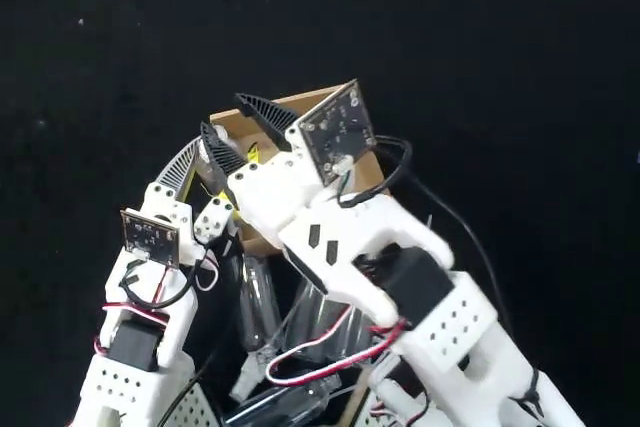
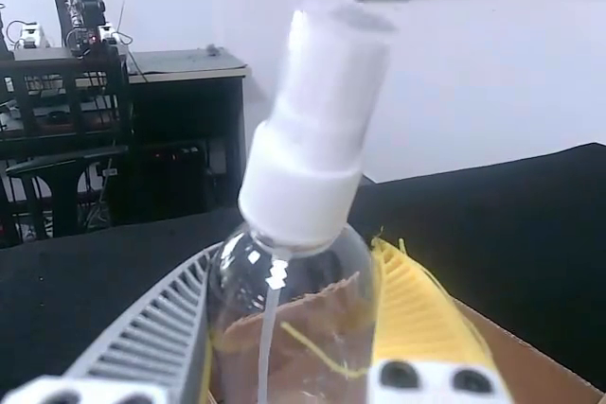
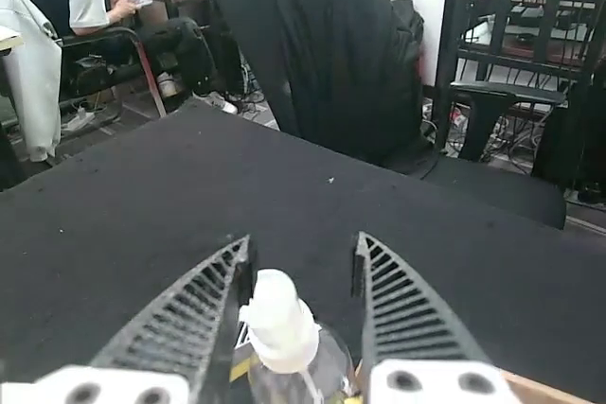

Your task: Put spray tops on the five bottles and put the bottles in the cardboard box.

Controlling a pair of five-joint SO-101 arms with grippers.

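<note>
Packing looks unfinished: on the black table, more clear bottles lie outside the brown cardboard box. Over the box, the left gripper clamps a clear plastic bottle. Its white spray top sits between the spread fingers of the right gripper.

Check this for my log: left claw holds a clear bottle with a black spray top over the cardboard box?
No. The left wrist view shows a white spray top; otherwise the left claw holds the clear bottle over the cardboard box.
</note>
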